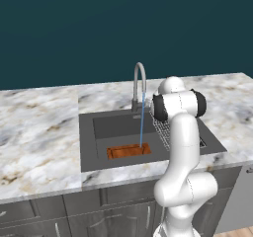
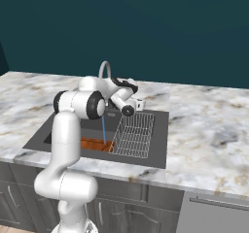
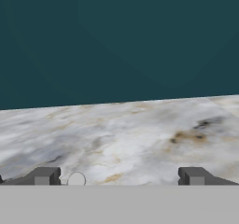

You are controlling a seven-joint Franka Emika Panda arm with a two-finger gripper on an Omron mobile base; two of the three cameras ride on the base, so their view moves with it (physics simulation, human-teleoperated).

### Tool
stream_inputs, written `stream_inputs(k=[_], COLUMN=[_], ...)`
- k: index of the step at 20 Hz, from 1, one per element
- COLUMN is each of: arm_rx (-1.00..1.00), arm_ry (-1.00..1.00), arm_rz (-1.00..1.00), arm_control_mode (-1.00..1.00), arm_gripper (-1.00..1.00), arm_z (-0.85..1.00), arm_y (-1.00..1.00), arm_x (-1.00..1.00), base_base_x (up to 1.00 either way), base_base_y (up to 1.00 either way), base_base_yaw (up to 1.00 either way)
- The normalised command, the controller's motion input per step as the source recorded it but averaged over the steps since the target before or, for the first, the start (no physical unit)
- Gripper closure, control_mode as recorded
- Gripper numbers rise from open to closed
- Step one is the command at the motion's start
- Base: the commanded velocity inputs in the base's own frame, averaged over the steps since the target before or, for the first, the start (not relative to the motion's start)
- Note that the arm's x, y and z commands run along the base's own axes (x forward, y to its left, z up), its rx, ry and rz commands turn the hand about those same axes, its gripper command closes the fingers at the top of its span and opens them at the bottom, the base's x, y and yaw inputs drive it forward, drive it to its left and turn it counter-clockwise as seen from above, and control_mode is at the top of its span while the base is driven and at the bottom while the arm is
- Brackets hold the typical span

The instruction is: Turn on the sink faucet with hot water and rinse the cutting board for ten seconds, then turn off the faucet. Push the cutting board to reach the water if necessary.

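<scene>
The sink faucet (image 1: 139, 82) stands at the back of the sink (image 1: 88, 142), its arch also peeking over my arm (image 2: 104, 68). The water (image 1: 142, 122) runs as a thin blue stream (image 2: 103, 129) down onto the right end of the cutting board (image 1: 128, 151), which lies flat at the front of the basin (image 2: 91, 144). My gripper (image 2: 140, 102) hangs above the basin's back edge, right of the faucet and clear of it. In the hand view the gripper (image 3: 119, 176) is open, its fingertips (image 3: 45, 175) far apart with a small round pale knob-like end showing between them, next to the left one.
A wire dish rack (image 2: 133, 135) fills the right part of the sink, partly behind my arm (image 1: 162, 126). Marbled counter (image 3: 140, 139) runs on both sides and behind, up to the dark teal wall (image 3: 116, 41). Cabinet fronts (image 1: 74, 216) lie below.
</scene>
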Motion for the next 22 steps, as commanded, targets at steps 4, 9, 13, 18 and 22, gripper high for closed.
stream_inputs(k=[4,9,13,18,22], arm_rx=[0.0,0.0,0.0,0.0,0.0], arm_ry=[0.0,0.0,0.0,0.0,0.0], arm_rz=[0.0,0.0,0.0,0.0,0.0], arm_control_mode=[-1.0,-1.0,-1.0,-1.0,-1.0], arm_gripper=[-1.0,-1.0,-1.0,-1.0,-1.0], arm_z=[0.0,0.0,0.0,0.0,0.0], arm_y=[0.0,0.0,0.0,0.0,0.0], arm_x=[0.0,0.0,0.0,0.0,0.0], base_base_x=[0.0,0.0,0.0,0.0,0.0], base_base_y=[0.0,0.0,0.0,0.0,0.0], base_base_yaw=[0.0,0.0,0.0,0.0,0.0])
